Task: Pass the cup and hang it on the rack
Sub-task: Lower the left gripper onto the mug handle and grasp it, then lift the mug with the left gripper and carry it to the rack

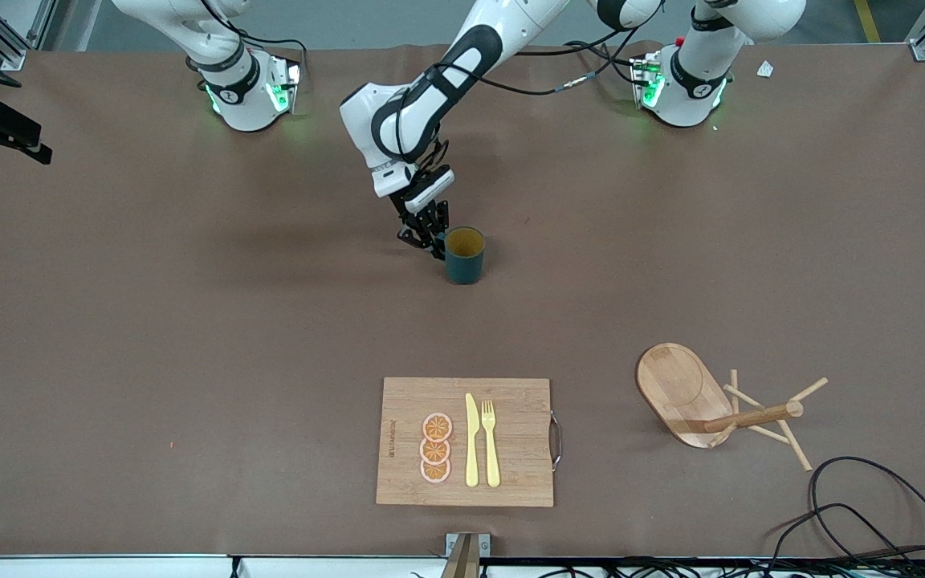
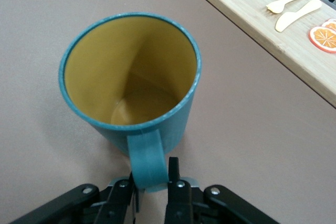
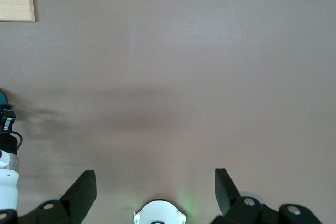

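The glossy teal cup (image 1: 464, 254) – cylindrical, yellow inside – stands mid-table, its flat handle pinched by the left gripper (image 1: 433, 241). The pale wooden rack (image 1: 719, 405) seemingly lies tipped nearer the camera. The right gripper (image 3: 155, 182) waits, fingers wide.

Brown table (image 1: 189, 337), grey floor (image 1: 888, 20)

Your front view looks down from high across the brown table (image 1: 189, 337), facing both arm bases. Your left wrist view sits close over the dark teal cylindrical cup (image 2: 131, 82), sharing the rectangular bamboo cutting board (image 2: 262, 14) with both other views. Your right wrist view looks down from higher up.
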